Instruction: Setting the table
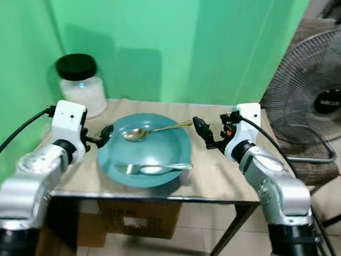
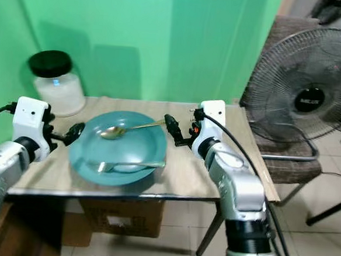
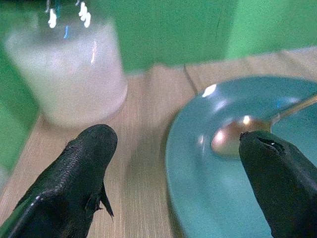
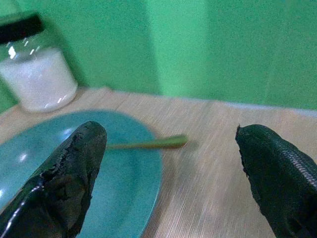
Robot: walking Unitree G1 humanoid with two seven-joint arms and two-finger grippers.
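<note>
A teal plate (image 1: pixel 164 140) lies in the middle of the small wooden table (image 1: pixel 225 176). On it rest a gold spoon (image 1: pixel 136 134), its handle reaching over the right rim, and a silver fork (image 1: pixel 156 167) near the front edge. My left gripper (image 1: pixel 102 136) hovers open at the plate's left rim, with the spoon bowl (image 3: pixel 229 139) between its fingers' line of sight. My right gripper (image 1: pixel 204 133) is open just right of the plate, close to the tip of the spoon handle (image 4: pixel 148 144), holding nothing.
A glass jar (image 1: pixel 81 84) of white powder with a black lid stands at the table's back left corner. A floor fan (image 1: pixel 322 94) is to the right of the table. A cardboard box (image 1: pixel 138 218) sits under it. Green backdrop behind.
</note>
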